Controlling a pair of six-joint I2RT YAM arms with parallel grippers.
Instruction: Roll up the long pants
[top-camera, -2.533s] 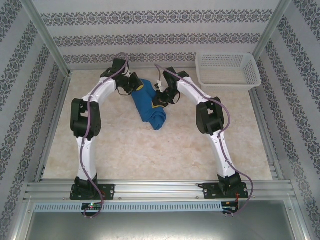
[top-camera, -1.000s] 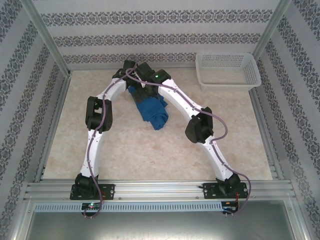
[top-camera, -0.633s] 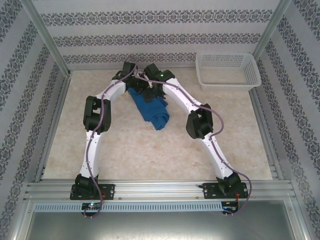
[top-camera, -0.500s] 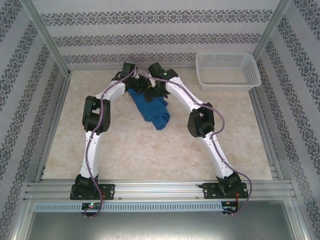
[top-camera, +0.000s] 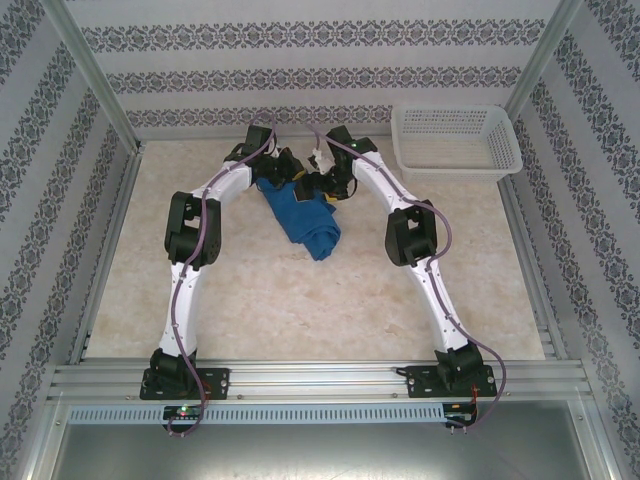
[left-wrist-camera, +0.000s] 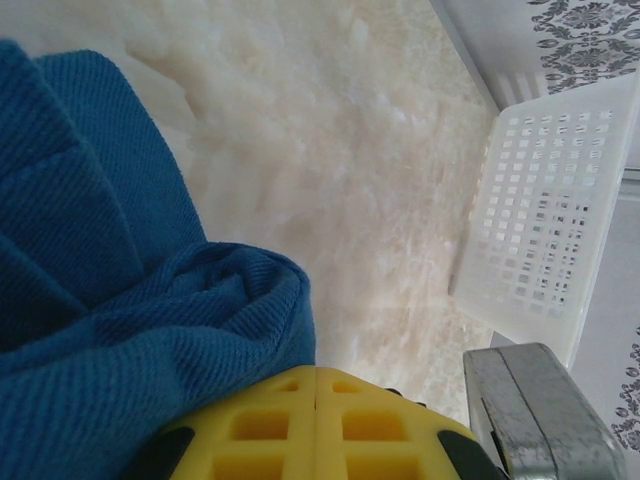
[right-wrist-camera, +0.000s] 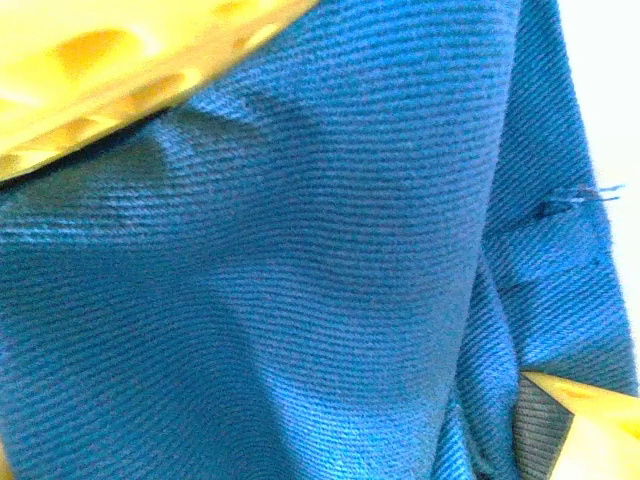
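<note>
The long pants (top-camera: 308, 218) lie bunched in a narrow royal-blue bundle at the back middle of the table. My left gripper (top-camera: 284, 166) is at the bundle's far left end. In the left wrist view its yellow fingers (left-wrist-camera: 260, 425) are pressed together, shut, with a fold of the pants (left-wrist-camera: 120, 300) lying against their left side and no cloth visible between them. My right gripper (top-camera: 323, 186) is down on the far right part of the bundle. Its yellow fingertips (right-wrist-camera: 110, 70) stand wide apart, open, with the blue fabric (right-wrist-camera: 330, 260) spread between them.
A white mesh basket (top-camera: 460, 165) stands at the back right corner, also visible in the left wrist view as the basket (left-wrist-camera: 540, 220) beyond bare beige table (left-wrist-camera: 340, 170). Metal frame rails border the table on the left, right and near sides.
The right arm's wrist swung from behind the pants, close to the left gripper, rightward. The left arm has moved down and sideways over the last second.
</note>
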